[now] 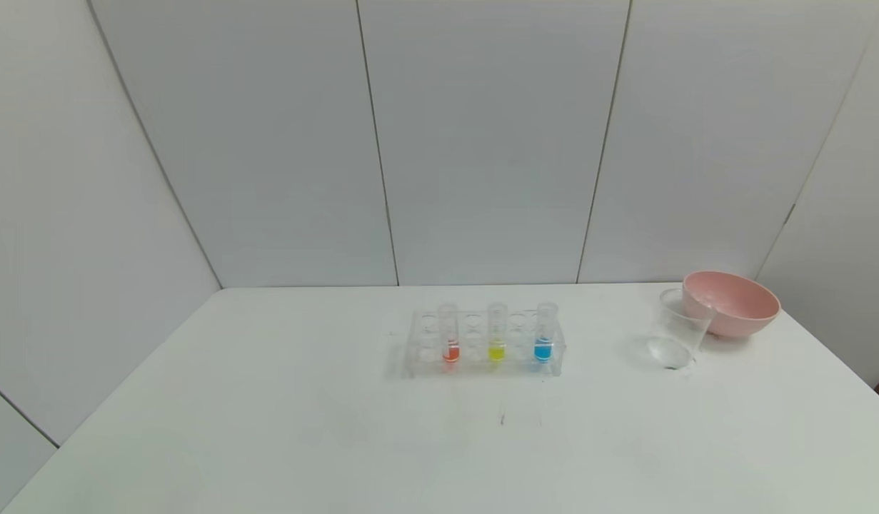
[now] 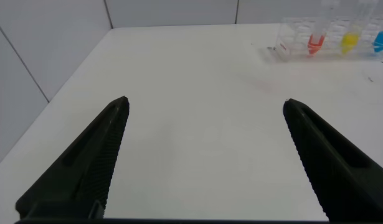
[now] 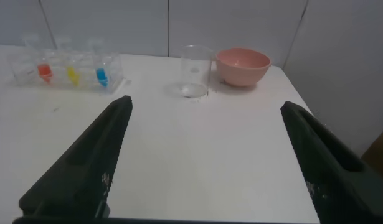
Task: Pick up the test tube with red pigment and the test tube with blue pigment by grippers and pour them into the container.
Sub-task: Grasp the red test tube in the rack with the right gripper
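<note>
1. Standing upright in a clear rack (image 1: 483, 345) mid-table: red tube (image 1: 450, 334), yellow tube (image 1: 497, 333), blue tube (image 1: 545, 333), in that order from robot's left to right, w/ an empty hole between each pair.
2. Each tube has only a little liquid, at the bottom; none touched by either tool.
3. Rack sits on the white table (image 1: 268, 428), toward the back, well apart from both tools.
4. Clear cup (image 1: 678, 328) stands to the robot's right of the rack, near the back right corner; looks empty.
5. Pink bowl (image 1: 730, 303) is just behind/right of the cup; they overlap in head view, can't tell if touching.
6. Left tool (image 2: 205, 106): fingers spread wide, nothing between them, over bare table on the robot's left; rack seen far off in its wrist view.
7. Right tool (image 3: 207, 104): fingers spread wide, holding nothing, over bare table; cup & bowl ahead of it, rack off to one side in its wrist view.
8. Neither arm shows in head view.
</note>
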